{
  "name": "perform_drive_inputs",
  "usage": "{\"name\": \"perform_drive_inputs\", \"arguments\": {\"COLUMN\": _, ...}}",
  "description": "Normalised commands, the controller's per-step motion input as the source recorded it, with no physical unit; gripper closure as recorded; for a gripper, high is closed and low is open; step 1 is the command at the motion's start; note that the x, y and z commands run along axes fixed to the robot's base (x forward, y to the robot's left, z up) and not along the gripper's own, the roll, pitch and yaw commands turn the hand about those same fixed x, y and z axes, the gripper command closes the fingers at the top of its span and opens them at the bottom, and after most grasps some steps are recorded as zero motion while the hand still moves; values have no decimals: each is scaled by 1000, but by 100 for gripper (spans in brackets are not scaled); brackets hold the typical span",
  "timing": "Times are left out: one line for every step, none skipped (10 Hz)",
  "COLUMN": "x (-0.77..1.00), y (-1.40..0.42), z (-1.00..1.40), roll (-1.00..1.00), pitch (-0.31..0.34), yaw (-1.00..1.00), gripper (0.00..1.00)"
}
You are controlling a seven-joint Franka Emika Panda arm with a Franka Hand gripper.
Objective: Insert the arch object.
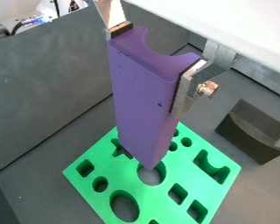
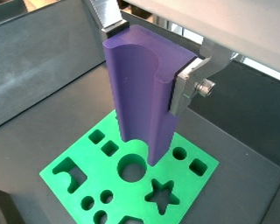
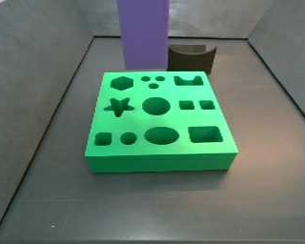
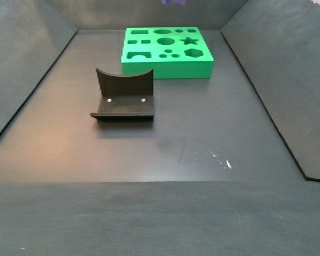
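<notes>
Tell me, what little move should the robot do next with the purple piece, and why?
Probably slide sideways a little before going down. The gripper holds the purple arch piece upright above the green board, and its lower end seems to hang by the round hole, not the arch-shaped hole.

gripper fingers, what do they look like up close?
In both wrist views the gripper shows flat silver metal finger plates, angular and bracket-like, one bearing a round silver bolt. A reddish-brown strip edges the far finger. No cables or markings are visible.
</notes>
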Motion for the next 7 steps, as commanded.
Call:
{"name": "perform_drive_inputs", "arguments": {"x": 374, "y": 546, "z": -309, "roll": 173, "pitch": 0, "yaw": 111, "gripper": 100}}
{"name": "perform_drive_inputs", "arguments": {"x": 526, "y": 703, "z": -443, "roll": 153, "pitch": 0, "yaw": 97, "gripper": 100}}
{"name": "perform_drive_inputs", "arguments": {"x": 529, "y": 783, "z": -577, "roll": 116, "pitch": -10, "yaw": 49, "gripper": 100}}
{"name": "perform_drive_inputs", "arguments": {"x": 526, "y": 749, "z": -574, "roll": 120, "pitch": -11, "yaw": 63, "gripper": 100}}
{"name": "perform_drive_inputs", "arguments": {"x": 463, "y": 549, "z": -531, "roll": 60, "pitch": 0, "yaw": 0, "gripper": 100}}
{"name": "perform_drive_inputs", "arguments": {"x": 357, "y": 469, "z": -380, "roll": -16, "pitch": 0, "yaw": -17, "gripper": 100}}
{"name": "perform_drive_inputs", "arguments": {"x": 343, "y": 437, "z": -397, "roll": 0, "pitch": 0, "yaw": -11, "gripper": 100}}
